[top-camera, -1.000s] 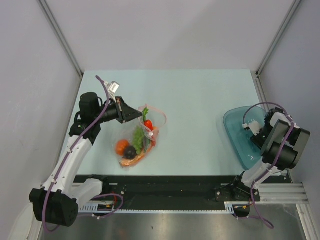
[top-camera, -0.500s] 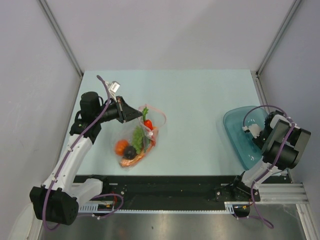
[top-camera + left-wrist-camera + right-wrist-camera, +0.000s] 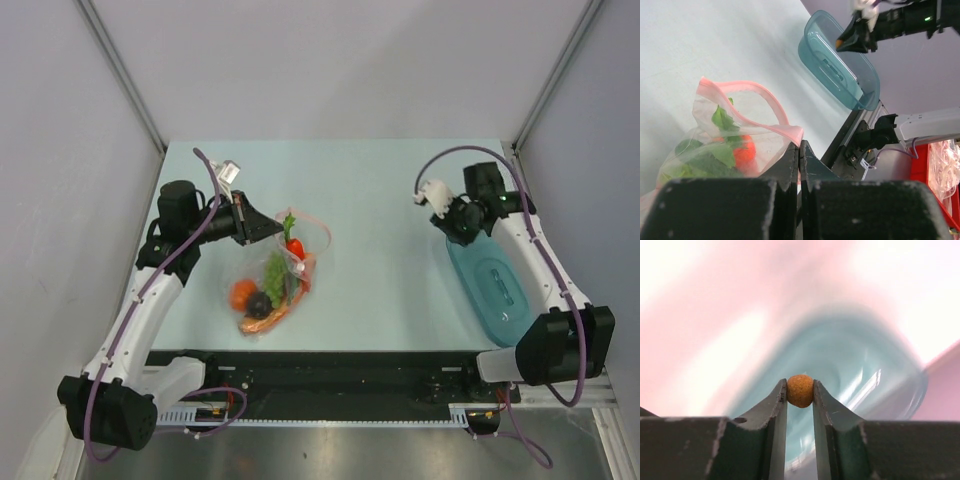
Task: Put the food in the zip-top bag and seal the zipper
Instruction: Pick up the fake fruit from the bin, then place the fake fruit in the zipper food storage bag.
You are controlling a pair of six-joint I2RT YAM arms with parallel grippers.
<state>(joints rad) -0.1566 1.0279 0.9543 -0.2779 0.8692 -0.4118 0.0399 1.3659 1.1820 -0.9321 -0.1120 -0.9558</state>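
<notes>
At the left half of the table [image 3: 380, 200], about midway back, the left end effector [image 3: 799, 148] is closed tight on one corner of the zipper [image 3: 747, 89], holding the mouth of the zip-top bag [image 3: 704, 114] propped open. The bag lies on the table with its food already inside. I count one orange-red round fruit [image 3: 242, 293], one dark ball [image 3: 260, 303], one green leafy bunch [image 3: 277, 272] and one small red piece [image 3: 295, 248]. There are also orange shapes along the bottom that I can't tell apart from here.

Over by the right edge lies one teal bowl [image 3: 495, 290], running toward the near right corner. The right end effector [image 3: 799, 383] hangs just off the bowl's far end, fingers narrowed on one small orange-brown ball [image 3: 800, 390], pinched right at the very tips.

That grip is my worry. A round thing caught only at the fingertips could squirt out on the way across and roll off the table. The mouth is held at a single corner (the rest of the rim sags), so the ball may strike the pink strip and bounce away. A bump from the incoming arm could tip the bag and spill what's inside.

One bag, one bowl, two arms.
</notes>
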